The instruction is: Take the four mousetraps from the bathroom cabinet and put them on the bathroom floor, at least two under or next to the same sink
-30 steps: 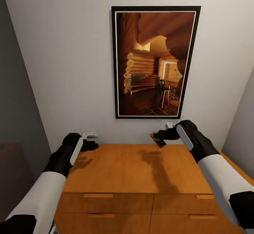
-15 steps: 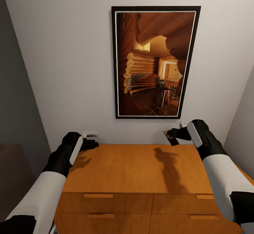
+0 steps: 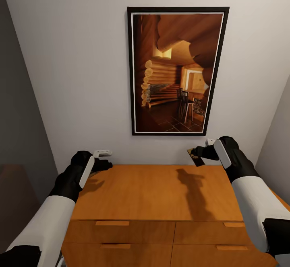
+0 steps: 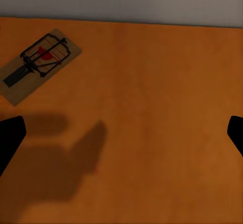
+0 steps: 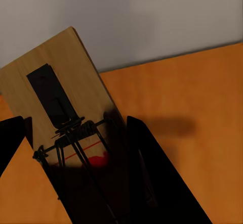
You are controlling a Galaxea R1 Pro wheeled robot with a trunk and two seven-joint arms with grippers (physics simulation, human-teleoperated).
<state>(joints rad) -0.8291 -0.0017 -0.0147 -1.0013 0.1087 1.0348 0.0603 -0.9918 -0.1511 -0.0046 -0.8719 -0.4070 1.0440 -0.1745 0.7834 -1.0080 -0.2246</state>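
One mousetrap lifted clear of the cabinet (image 3: 157,192).

Over the last second the mousetrap (image 5: 66,128), clenched in the right claw (image 3: 196,153), was carried rightward above the cabinet; the left claw (image 3: 105,160) was spread open near another mousetrap (image 4: 38,62).

A pale grey wall (image 3: 72,70) is facing the view, carrying 1 black-framed picture (image 3: 177,70) of a log interior; darker walls are flanking it.
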